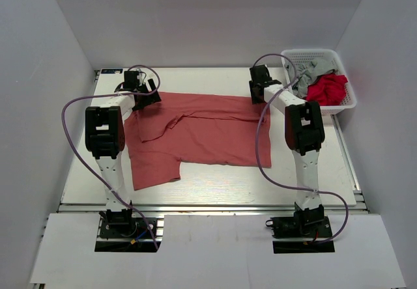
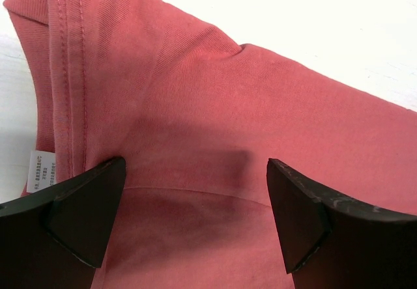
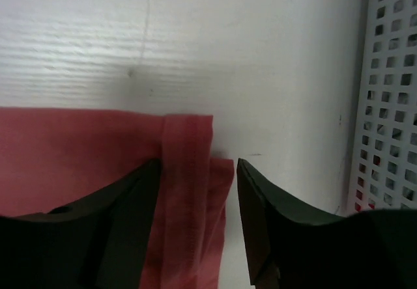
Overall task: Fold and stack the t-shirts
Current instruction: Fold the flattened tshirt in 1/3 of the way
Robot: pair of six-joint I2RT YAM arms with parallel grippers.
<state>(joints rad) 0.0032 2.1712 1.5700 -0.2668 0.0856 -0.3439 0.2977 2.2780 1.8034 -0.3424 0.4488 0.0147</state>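
Salmon t-shirt [image 1: 195,136] lies part-folded mid tabletop [image 1: 215,178]. L pincer [image 2: 195,172] wide open, over its far-left corner. R pincer [image 3: 199,172] half-narrowed astride far-right hem, not clamped. Far right: basket [image 1: 332,110] w/ grey & red clothes [image 1: 328,88].

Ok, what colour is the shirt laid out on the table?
Plain muted salmon-red, no print. The t-shirt shows best in the top external view.

top camera looks down; wrist cameras close over the same t-shirt [image 1: 202,133].
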